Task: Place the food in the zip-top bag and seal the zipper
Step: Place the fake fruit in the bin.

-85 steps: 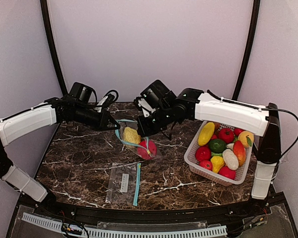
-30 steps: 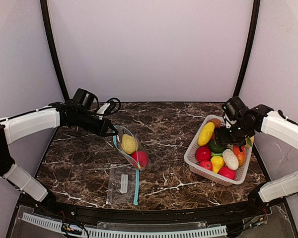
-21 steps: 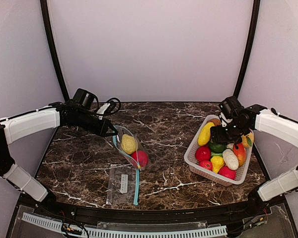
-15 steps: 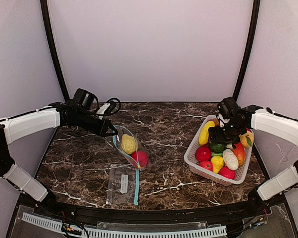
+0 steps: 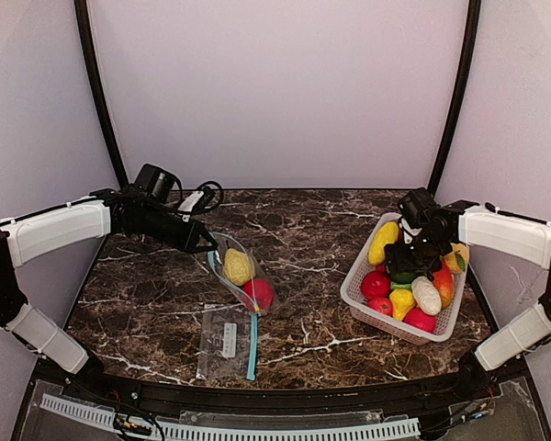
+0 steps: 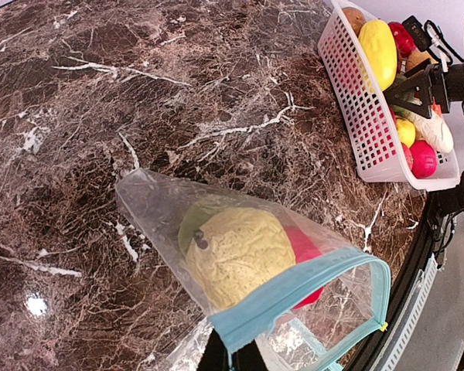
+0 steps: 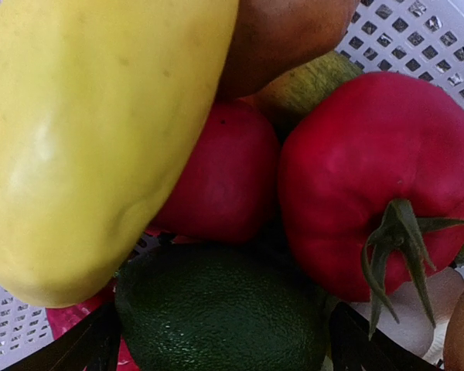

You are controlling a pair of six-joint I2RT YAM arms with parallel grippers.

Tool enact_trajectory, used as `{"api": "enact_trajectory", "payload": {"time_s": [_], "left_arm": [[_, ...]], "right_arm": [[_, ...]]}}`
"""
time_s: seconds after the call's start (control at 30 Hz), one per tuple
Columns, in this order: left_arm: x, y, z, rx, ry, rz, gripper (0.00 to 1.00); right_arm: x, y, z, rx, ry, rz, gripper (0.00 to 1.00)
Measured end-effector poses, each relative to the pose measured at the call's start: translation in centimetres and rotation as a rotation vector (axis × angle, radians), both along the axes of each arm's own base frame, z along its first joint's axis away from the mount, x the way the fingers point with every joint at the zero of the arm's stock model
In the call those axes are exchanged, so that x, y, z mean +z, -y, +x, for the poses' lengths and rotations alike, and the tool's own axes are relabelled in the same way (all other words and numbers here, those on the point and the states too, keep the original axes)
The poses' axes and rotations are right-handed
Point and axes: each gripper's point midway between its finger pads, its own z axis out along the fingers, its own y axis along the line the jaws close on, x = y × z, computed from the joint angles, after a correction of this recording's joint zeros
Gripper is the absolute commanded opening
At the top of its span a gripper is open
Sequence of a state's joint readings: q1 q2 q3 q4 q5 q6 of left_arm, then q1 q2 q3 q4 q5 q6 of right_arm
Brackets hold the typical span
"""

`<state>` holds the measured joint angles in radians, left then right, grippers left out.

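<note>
The zip-top bag [image 5: 241, 276] lies open on the marble with a bumpy yellow fruit [image 5: 238, 266] and a red fruit [image 5: 260, 294] inside. My left gripper [image 5: 205, 243] is shut on the bag's blue zipper rim [image 6: 294, 297], holding the mouth up; the yellow fruit [image 6: 236, 251] sits near the middle of the wrist view. My right gripper [image 5: 406, 263] is open and down in the white basket [image 5: 356, 292]. Its fingers straddle a dark green fruit [image 7: 216, 309], which still rests among a yellow fruit [image 7: 85, 139] and a red tomato [image 7: 371, 178].
The basket at the right holds several more toy fruits in red, yellow, orange and white. A second, flat zip-top bag [image 5: 226, 338] with a blue zipper strip lies near the front edge, below the open bag.
My right arm has left the bag, swung right to the basket and lowered over the dark green fruit. The left gripper has kept hold of the bag rim while sinking a little.
</note>
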<state>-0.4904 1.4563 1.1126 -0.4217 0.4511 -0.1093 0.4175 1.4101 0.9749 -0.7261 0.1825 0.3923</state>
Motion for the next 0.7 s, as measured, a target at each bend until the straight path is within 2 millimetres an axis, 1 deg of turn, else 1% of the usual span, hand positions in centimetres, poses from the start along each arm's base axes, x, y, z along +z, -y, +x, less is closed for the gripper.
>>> {"api": "enact_trajectory", "payload": {"time_s": [0.17,0.27,0.4,0.57,0.7], "left_arm": [[0.0,0.0,0.0,-0.001,0.001,0.0,0.01],[0.0,0.0,0.0,-0.001,0.001,0.001,0.01],[0.0,0.0,0.0,-0.001,0.001,0.001,0.01],[0.0,0.0,0.0,-0.001,0.001,0.001,0.01],[0.0,0.0,0.0,-0.001,0.001,0.002,0.01]], "right_arm": [[-0.6,0.2,-0.3,-0.008,-0.01,-0.004,0.79],[-0.5,0.2,-0.3,-0.008,-0.005,-0.004,0.77],[-0.2,0.3,-0.3,-0.011,0.003,-0.003,0.75],[0.7,0.5,-0.4,-0.017,0.026,-0.004,0.75],[2.2,1.0,-1.0,-0.024,0.055,0.001,0.75]]}}
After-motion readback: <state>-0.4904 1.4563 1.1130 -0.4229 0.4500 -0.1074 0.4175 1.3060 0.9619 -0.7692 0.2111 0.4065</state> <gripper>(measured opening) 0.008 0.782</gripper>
